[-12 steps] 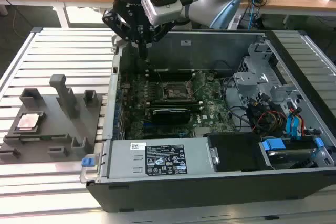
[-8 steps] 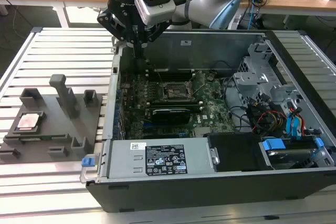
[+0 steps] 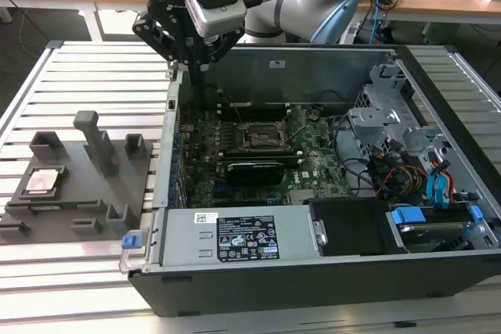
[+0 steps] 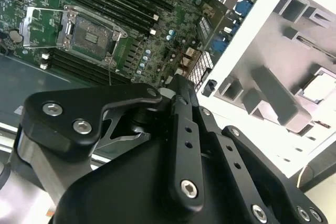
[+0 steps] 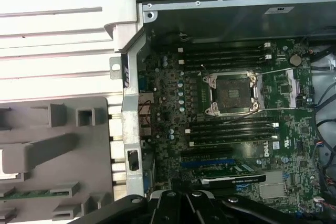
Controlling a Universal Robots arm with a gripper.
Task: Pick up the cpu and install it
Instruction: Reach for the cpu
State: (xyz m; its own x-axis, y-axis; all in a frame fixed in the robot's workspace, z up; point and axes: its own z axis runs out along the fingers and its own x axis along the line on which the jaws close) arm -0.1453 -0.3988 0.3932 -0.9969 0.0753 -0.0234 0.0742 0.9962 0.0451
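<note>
The cpu (image 3: 45, 181) lies flat in a recess of the grey fixture plate (image 3: 78, 217) at the exterior view's left, silvery with a pink sheen. In the second wrist view the cpu (image 4: 320, 86) rests on the same grey plate. My gripper (image 3: 197, 68) hangs above the back left corner of the open computer case, well away from the cpu, its fingers drawn together and shut on nothing. The motherboard socket (image 3: 262, 137) sits open with its metal frame lifted, and the socket (image 5: 233, 93) is also in the first wrist view.
The case's left wall (image 3: 168, 146) stands between the fixture and the motherboard. Grey upright blocks (image 3: 98, 142) rise from the fixture. Memory slots (image 5: 226, 56) flank the socket, a graphics card (image 3: 254, 170) lies in front, and drive cages and cables (image 3: 407, 154) are on the right.
</note>
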